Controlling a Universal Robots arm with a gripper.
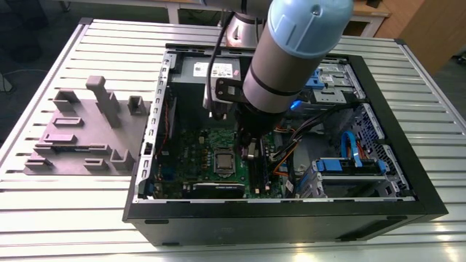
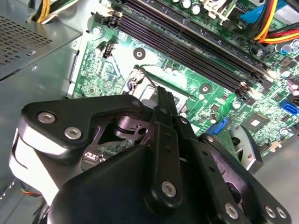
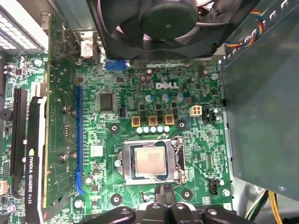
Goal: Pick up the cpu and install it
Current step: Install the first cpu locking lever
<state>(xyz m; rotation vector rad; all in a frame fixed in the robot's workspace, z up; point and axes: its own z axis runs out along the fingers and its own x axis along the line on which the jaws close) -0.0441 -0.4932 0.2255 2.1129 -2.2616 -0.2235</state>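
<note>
We see the arm [image 1: 291,49] reaching down into an open computer case [image 1: 291,218] that lies on a slatted table [image 1: 73,213], with the pincer [image 1: 252,154] low over the green motherboard [image 1: 200,164]. In the second wrist view the pincer [image 2: 164,100] shows its two black fingers [image 2: 163,135] pressed together into one narrow tip, with nothing between them. The cpu [image 3: 149,161], a square chip with a silver-grey top, sits flat in its socket [image 3: 175,173] on the motherboard, and in the first wrist view it lies just beyond the tip of the pincer [image 3: 165,192], close to it but not touching. In the exterior view the cpu [image 1: 223,161] lies just beside the pincer, towards that view's left. Past the cpu from the pincer, a black fan [image 3: 149,23] stands at the far end of the board. A row of long black memory slots [image 2: 196,42] runs across the board beyond the fingertips in the second wrist view. Well apart from the pincer, outside the case, a grey plastic fixture [image 1: 80,134] with upright blocks rests on the table.
</note>
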